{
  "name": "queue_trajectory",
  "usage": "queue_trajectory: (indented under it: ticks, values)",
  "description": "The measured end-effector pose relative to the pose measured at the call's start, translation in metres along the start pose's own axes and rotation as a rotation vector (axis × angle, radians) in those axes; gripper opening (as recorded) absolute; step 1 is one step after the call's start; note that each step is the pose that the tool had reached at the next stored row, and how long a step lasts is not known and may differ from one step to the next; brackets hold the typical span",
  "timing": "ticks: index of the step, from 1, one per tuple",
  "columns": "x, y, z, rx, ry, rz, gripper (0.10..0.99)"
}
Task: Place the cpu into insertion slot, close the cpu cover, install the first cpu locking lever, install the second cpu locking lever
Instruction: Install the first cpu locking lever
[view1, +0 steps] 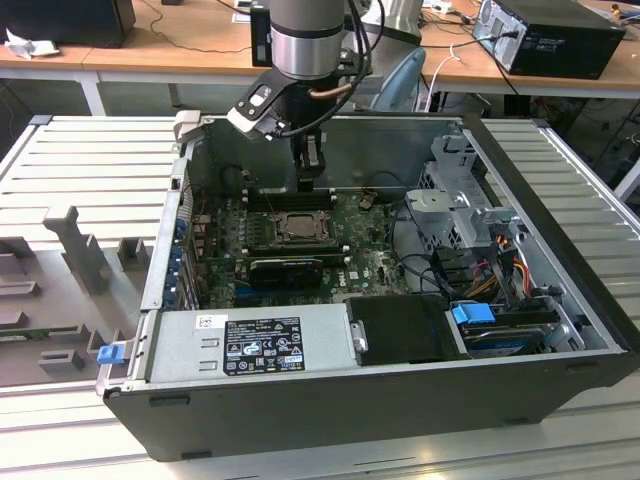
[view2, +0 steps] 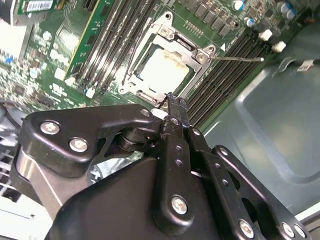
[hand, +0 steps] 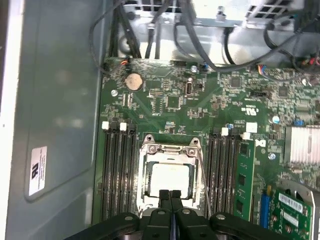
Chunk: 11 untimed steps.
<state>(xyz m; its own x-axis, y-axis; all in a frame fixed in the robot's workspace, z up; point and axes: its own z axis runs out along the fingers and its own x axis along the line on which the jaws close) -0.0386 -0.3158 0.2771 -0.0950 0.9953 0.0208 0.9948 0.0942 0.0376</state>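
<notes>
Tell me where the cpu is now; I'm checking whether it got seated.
In the first wrist view the cpu lies in the window of the cpu cover, between two banks of ram slots.

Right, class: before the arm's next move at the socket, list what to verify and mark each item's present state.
1. The cpu in place under the cpu cover: ok, its pale face shows through the window.
2. The cpu cover lying flat: ok.
3. The hand shut, nothing held: ok.
4. The hand touching the cpu cover: cannot tell.
5. The wire locking lever latched: cannot tell.
</notes>
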Motion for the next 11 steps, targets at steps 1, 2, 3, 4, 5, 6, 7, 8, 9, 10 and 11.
queue_trajectory:
  ticks: [1,2,3,4,5,6,7,8,9,10,11]
  values:
    - [0.0,0.0,0.0,0.001,0.001,-0.026,0.106]
    - [0.0,0.0,0.0001,0.001,0.0016,-0.044,0.106]
    - [0.0,0.0,0.0001,0.001,0.0024,-0.063,0.106]
    - [0.0,0.0,0.0002,0.002,0.0031,-0.081,0.106]
    - [0.0,0.0,0.0002,0.002,0.0039,-0.104,0.106]
    - [0.0,0.0,0.0003,0.003,0.0046,-0.123,0.106]
    - [0.0,0.0,0.0004,0.003,0.0061,-0.162,0.106]
    - [0.0,0.0,0.0006,0.004,0.0076,-0.201,0.106]
    - [0.0,-0.0001,0.0006,0.005,0.008,-0.213,0.106]
    - [-0.0001,-0.0001,0.0008,0.005,0.0084,-0.226,0.106]
    - [0.0,-0.0001,0.001,0.005,0.009,-0.24,0.106]
